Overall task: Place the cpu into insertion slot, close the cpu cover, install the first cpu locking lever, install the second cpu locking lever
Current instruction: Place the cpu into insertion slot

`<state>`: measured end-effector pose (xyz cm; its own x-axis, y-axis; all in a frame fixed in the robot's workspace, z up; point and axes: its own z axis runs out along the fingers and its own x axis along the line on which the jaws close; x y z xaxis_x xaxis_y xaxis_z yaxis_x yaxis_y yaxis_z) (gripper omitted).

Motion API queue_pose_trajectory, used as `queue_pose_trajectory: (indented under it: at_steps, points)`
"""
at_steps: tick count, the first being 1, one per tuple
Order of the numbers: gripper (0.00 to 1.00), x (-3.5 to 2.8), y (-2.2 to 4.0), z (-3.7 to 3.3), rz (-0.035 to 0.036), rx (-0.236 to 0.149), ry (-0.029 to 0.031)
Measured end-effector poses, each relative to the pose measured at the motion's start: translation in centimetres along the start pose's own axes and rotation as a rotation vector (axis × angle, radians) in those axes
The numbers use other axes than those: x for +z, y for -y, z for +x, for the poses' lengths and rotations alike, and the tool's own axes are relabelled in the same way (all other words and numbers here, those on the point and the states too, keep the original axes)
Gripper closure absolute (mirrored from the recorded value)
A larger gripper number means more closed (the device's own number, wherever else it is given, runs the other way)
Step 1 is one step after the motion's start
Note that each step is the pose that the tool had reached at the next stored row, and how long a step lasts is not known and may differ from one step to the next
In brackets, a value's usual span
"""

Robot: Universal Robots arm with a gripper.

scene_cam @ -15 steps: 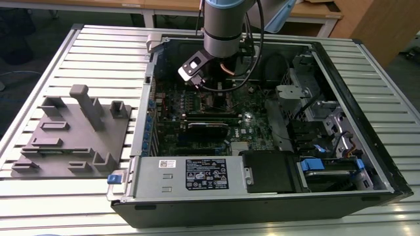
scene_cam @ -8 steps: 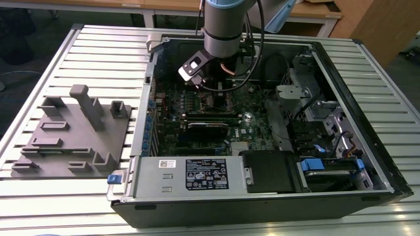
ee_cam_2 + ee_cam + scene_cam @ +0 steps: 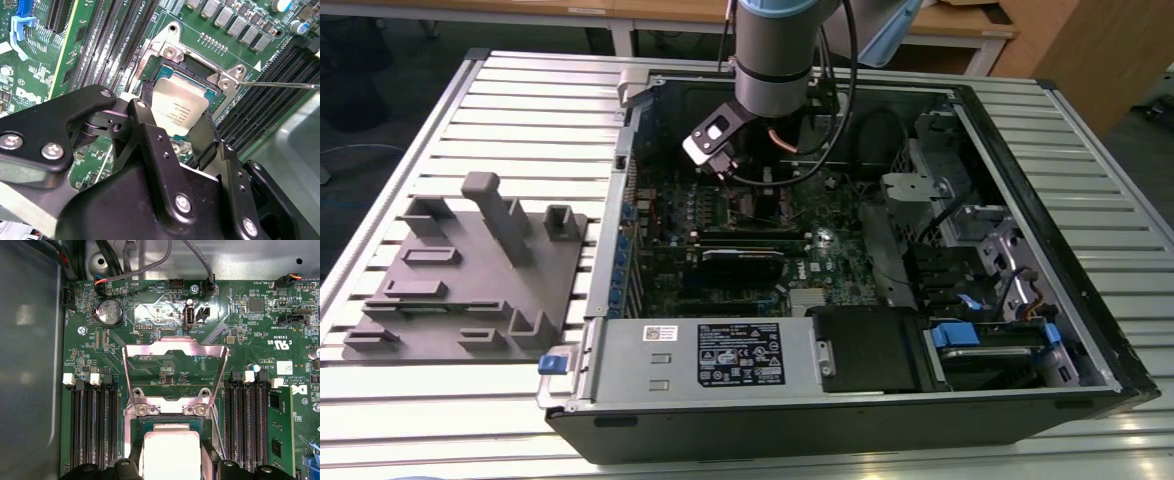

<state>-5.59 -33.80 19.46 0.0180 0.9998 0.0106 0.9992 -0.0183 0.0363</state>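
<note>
- Fingers of the gripper (image 3: 177, 132) are narrowed onto two opposite edges of the cpu (image 3: 171, 447), clasping it.
- The cpu lies over the insertion slot (image 3: 197, 64), mid-motherboard (image 3: 240, 340), between the memory slots (image 3: 92, 430); whether it is fully seated I cannot tell.
- The cpu cover (image 3: 175, 346) stands swung open at the slot's edge.

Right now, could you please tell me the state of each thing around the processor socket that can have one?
cpu: flat at the insertion slot, top uncovered; seating unclear.
insertion slot: uncovered, with the cpu at it.
cpu cover: open, tilted up off the slot.
locking lever: unlatched, sticking out away from the slot.
end effector: right at the cpu; grip unclear.
computer case: side open.
</note>
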Motion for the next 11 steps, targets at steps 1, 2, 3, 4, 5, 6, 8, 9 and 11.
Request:
queue_pose_trajectory:
  at_steps: [1,2,3,4,5,6,8,9,11]
  points:
    - [0.46,0.0,0.0,0.0,-0.0001,0.0,-0.0001]
    - [0.45,0.01,0.0,0.0,-0.0001,0.0,-0.0001]
    - [0.45,0.01,0.0,0.0,-0.0001,0.0,-0.0001]
    - [0.39,0.01,0.0,0.0,-0.0001,0.0,-0.0001]
    - [0.39,0.01,0.0,0.0,-0.0001,0.0,-0.0001]
    - [0.39,0.01,0.0,0.0,-0.0001,0.0,-0.0001]
    - [0.39,0.01,0.0,0.0,-0.0001,0.0,-0.0001]
    - [0.39,0.02,0.0,0.0,-0.0001,0.0,-0.0001]
    - [0.39,-0.05,0.0,0.0,-0.0001,0.0,-0.0001]
